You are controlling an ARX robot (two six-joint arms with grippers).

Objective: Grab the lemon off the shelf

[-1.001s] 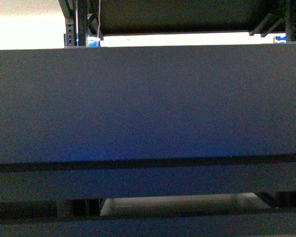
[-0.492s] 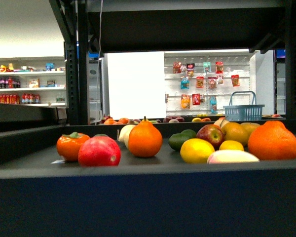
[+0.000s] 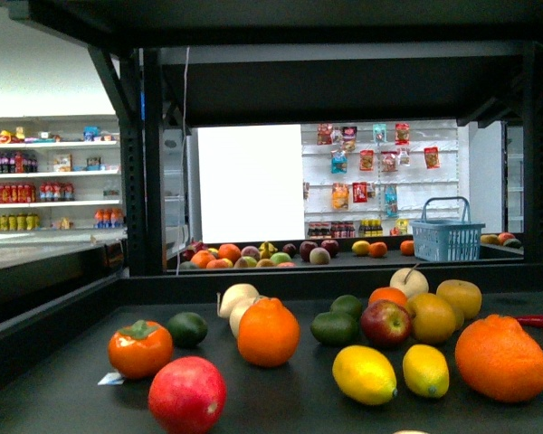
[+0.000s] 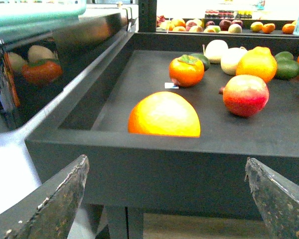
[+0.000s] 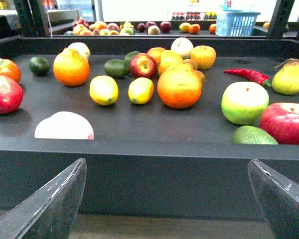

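Two lemons lay just beside each other on the dark table point(image 3: 281, 398) of the black shelf point(image 3: 152, 181), toward its front: the larger lemon point(image 3: 365, 374) and, at its 3 o'clock in the front view, the smaller lemon point(image 3: 425, 371). They did not touch. A big bumpy orange point(image 3: 500, 358) sat at 3 o'clock of the smaller lemon, near it. A red apple point(image 3: 386, 323) stood at 12 o'clock of the pair, with a dark green fruit point(image 3: 335, 327) at 11 o'clock. A knobbed orange point(image 3: 269, 332) was at 10 o'clock of the larger lemon, and a red round fruit point(image 3: 187, 394) lay well off at 8 o'clock. Farther toward 9 o'clock were a persimmon point(image 3: 140, 348) and a lime point(image 3: 188, 328). A blue basket point(image 3: 447, 239) stood on a table beyond the shelf.

In the right wrist view both lemons showed beyond the raised front edge, among a green apple point(image 5: 244, 102), a pear point(image 5: 289, 77) and a red chili point(image 5: 246, 74). The right claw point(image 5: 167, 162) was spread wide and held nothing, outside that edge. The left claw point(image 4: 165, 160) was likewise released and empty, facing a half-hidden orange point(image 4: 164, 114).
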